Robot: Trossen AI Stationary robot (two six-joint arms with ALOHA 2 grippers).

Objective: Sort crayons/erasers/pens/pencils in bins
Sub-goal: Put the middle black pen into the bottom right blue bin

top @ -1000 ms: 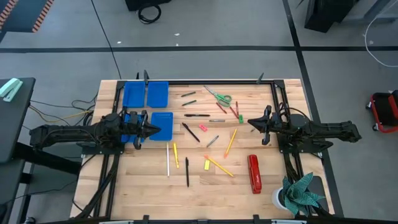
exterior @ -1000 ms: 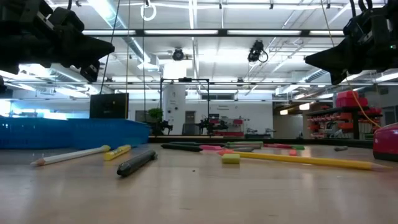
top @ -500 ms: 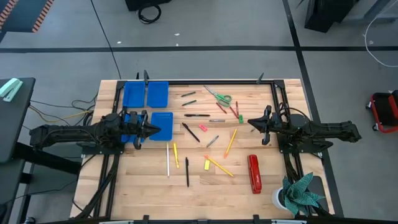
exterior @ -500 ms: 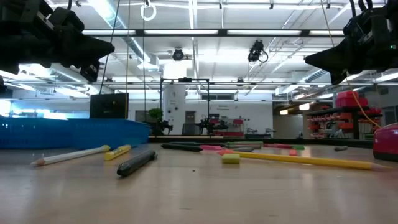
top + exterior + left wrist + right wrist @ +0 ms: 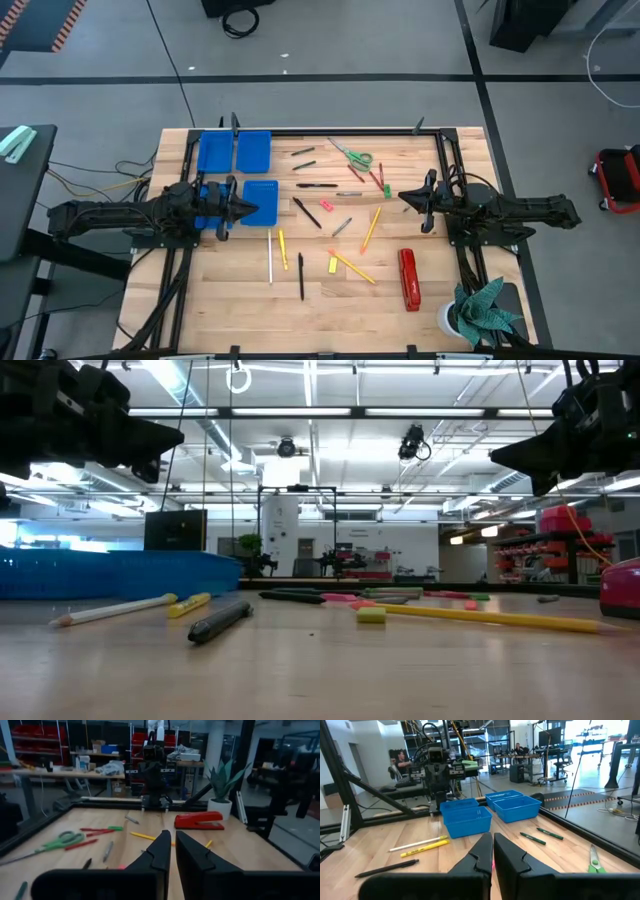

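Above the bins (image 5: 248, 175) at the table's left side you have the left gripper (image 5: 251, 208) hanging in the air, its fingers (image 5: 162, 851) drawn together with only a sliver between them and nothing held. Directly under its tip sits the nearest blue bin (image 5: 262, 201); two more bins lie side by side beyond the gripper toward the far edge of the table (image 5: 330, 290).

Your right gripper (image 5: 403, 198) faces it from the opposite side, also raised off the wood, its fingers (image 5: 481, 851) pressed almost together and empty. Just ahead of its tip lies an orange pencil (image 5: 371, 229), and a little past that a grey pen (image 5: 342, 227) and a pink eraser (image 5: 325, 206). Off to one side of that gripper, toward the far edge, you can see the green-handled scissors (image 5: 352, 155) with red and green crayons (image 5: 380, 180) beside them. To its other side, near the front edge, rests the red stapler (image 5: 408, 279), with a yellow pencil (image 5: 353, 267) and a yellow eraser (image 5: 333, 265) close by.

Between the two grippers, nearer the left one, a white pencil (image 5: 269, 256), a short yellow pencil (image 5: 283, 248) and a black pen (image 5: 300, 277) lie on the wood.
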